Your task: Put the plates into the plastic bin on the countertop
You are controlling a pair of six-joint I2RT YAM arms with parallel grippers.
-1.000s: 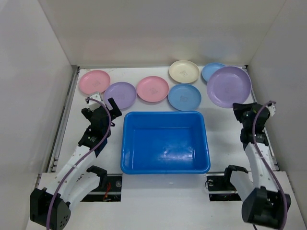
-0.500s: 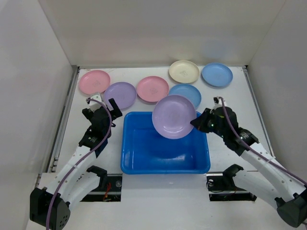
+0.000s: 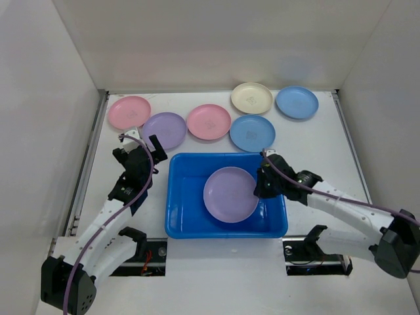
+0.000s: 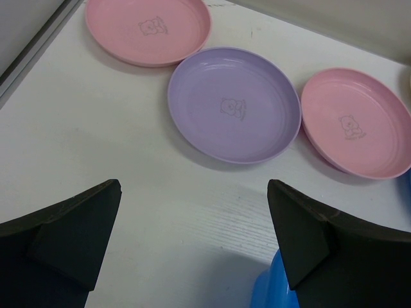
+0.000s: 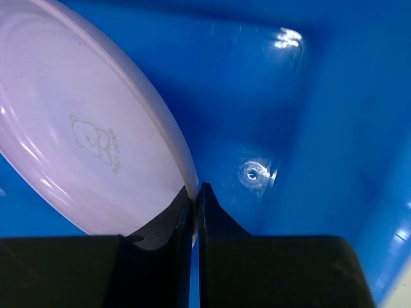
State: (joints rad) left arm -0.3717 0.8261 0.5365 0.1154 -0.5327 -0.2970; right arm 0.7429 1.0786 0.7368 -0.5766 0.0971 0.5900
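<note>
Round matte lilac plastic plate [image 3: 226,195] sits inside bright blue glossy rectangular plastic bin [image 3: 225,158], about mid-bin (contact with bin floor unclear). Right gripper [image 3: 257,189] clenched on plate's right rim.

On flat white countertop [image 3: 328,141] beyond bin, six more plates:
- pink plate [image 3: 129,111]
- second lilac plate [image 3: 164,130]
- second pink plate [image 3: 209,121]
- cream plate [image 3: 251,98]
- light-blue plate [image 3: 252,132]
- second light-blue plate [image 3: 296,102]

Left gripper [image 4: 192,186] spread wide, empty, over countertop near bin's far-left corner.
</note>
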